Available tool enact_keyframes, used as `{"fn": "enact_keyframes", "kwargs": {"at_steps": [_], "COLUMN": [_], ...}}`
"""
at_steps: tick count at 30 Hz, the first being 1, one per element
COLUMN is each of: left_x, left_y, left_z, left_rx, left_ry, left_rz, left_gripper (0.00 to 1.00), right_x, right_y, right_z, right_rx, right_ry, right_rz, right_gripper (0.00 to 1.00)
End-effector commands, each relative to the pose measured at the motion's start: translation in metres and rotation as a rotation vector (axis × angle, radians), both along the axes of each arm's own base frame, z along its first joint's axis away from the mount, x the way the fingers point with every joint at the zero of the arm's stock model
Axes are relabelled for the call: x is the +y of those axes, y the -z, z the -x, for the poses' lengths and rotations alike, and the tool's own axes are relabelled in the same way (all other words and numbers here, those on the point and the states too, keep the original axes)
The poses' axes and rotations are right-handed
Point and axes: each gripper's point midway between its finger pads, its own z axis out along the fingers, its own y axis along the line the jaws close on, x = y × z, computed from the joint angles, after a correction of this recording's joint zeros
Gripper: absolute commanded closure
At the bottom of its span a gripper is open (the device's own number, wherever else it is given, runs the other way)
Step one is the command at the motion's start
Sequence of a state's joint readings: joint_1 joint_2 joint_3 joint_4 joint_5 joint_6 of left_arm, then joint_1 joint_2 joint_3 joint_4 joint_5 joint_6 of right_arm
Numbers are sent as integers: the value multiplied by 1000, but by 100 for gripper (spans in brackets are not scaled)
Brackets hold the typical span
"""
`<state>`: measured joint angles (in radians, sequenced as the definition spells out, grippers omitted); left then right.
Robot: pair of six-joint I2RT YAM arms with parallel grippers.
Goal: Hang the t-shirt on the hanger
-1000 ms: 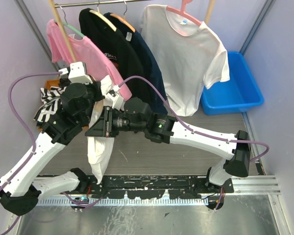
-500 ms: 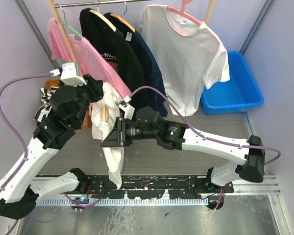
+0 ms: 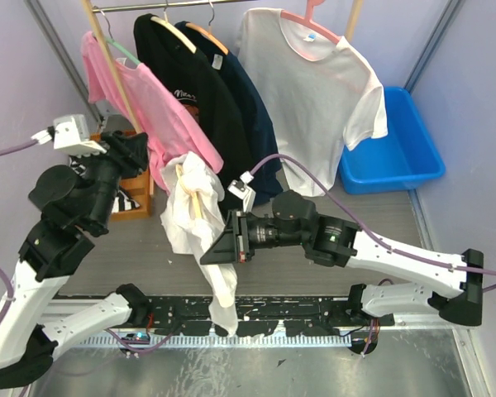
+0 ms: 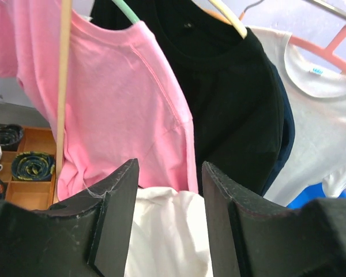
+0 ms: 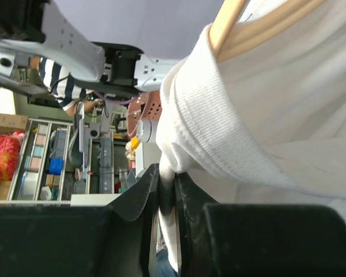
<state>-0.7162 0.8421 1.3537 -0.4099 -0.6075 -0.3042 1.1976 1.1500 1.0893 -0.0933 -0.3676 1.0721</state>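
Observation:
The white t-shirt [image 3: 184, 217] hangs bunched in mid-air over the table, its tail trailing down to the near rail. The hanger [image 3: 191, 192] shows as light wooden arms poking out of the bunch; close up, those arms [image 5: 259, 27] sit inside the ribbed collar. My right gripper [image 3: 221, 251] is shut on a fold of the t-shirt [image 5: 169, 173] just under the collar. My left gripper [image 3: 140, 155] stands up and to the left of the bunch, open and touching nothing. Its fingers [image 4: 116, 199] frame the t-shirt [image 4: 164, 231] below them.
A rail at the back carries a pink t-shirt [image 3: 153, 103], black and navy shirts [image 3: 223, 91] and a white t-shirt on a pink hanger [image 3: 314, 91]. A blue bin [image 3: 397, 141] stands back right. A wooden box of rolled items [image 4: 29, 173] sits at the left.
My left gripper has opened, let go of the bundle and drawn back up to the left. My right gripper has carried the t-shirt and hanger rightward and toward the near edge.

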Motion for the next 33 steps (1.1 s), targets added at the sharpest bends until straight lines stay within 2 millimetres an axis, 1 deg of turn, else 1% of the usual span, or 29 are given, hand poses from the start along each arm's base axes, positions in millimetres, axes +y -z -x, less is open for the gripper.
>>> {"fn": "enact_keyframes", "kwargs": {"at_steps": [1,4,7,11,14,21,28,33], "left_x": [18,20,18,16,16,9,-15,-32], "left_y": [-9,0,14,27,31,31,48,62], "left_z": [12,12,10,6,6,8,-4,-13], "left_rx": [-30,-21,-5,10,5,-29,-8,12], "left_ry": [-39,-44,-46,-45,-40,10,90,155], "left_rz": [-4,-13,-38,-77,-95,-135,-201,-220], "left_gripper": [44,43,41,38,35,27,20,18], "right_x": [-28,-41,-53,-69,-81,-106,-125,-140], "right_y": [-60,-87,-117,-144,-157,-169,-166,-169], "right_z": [18,24,29,33,38,52,63,72], "right_rx": [-142,-198,-246,-290,-299,-303,-284,-280], "right_ry": [-64,-89,-115,-136,-165,-205,-211,-213], "right_rz": [-147,-169,-198,-216,-234,-255,-269,-292], "right_gripper": [99,99,99,99,99,99,99,99]}}
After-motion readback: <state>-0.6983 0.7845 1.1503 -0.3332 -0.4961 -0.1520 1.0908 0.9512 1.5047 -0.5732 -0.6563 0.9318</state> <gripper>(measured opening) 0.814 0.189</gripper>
